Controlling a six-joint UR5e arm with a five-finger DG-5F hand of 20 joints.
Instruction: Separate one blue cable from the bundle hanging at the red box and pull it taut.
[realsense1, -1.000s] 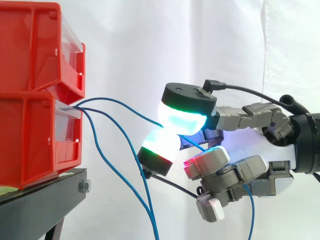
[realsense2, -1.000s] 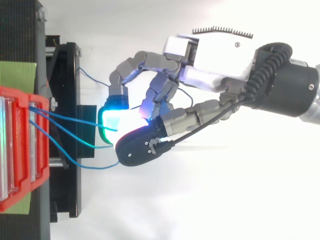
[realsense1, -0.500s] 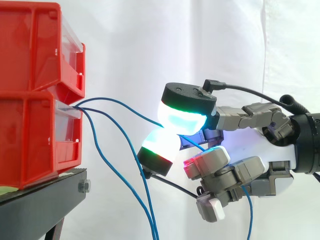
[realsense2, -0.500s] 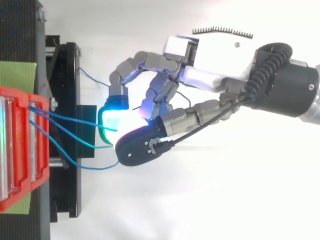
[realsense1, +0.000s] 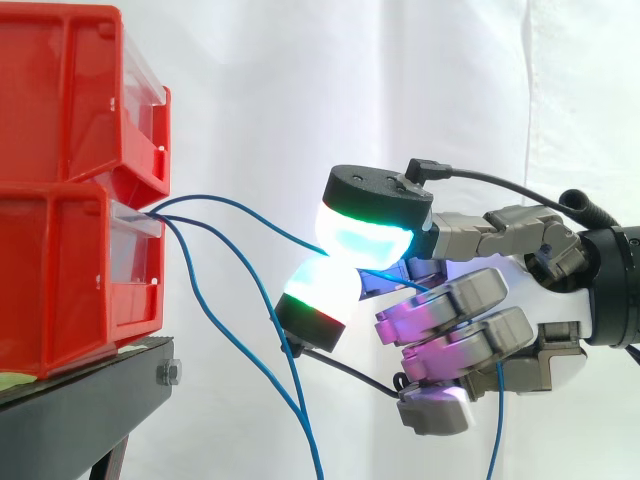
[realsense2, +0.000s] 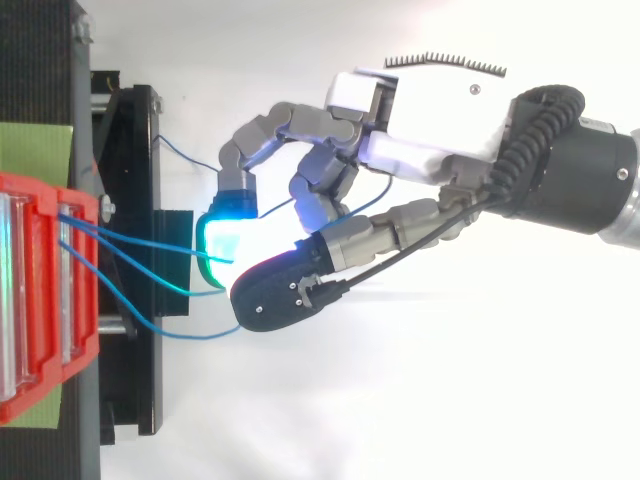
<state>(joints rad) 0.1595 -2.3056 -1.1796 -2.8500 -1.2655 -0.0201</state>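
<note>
Several thin blue cables come out of the lower red bin (realsense1: 60, 270) and hang down in front of the black stand (realsense1: 90, 400). One blue cable (realsense2: 140, 234) runs in a shallow arc from the bin to my hand (realsense1: 560, 300), which is to the right of the bins. That cable is pinched between two glowing fingertips (realsense1: 365, 225), one above the other. The remaining fingers are curled under the palm and glow magenta. The other loose cables (realsense1: 213, 322) droop below the pinch and leave the view at the bottom.
A second red bin (realsense1: 70, 90) is stacked on the lower one. A white curtain hangs behind everything. In the top view the stand (realsense2: 130, 260) juts out between the bins and my hand (realsense2: 430, 110).
The curled fingers under the palm have shifted and their glow turned from red and cyan to magenta. The pinch on the cable and the arm have stayed in place.
</note>
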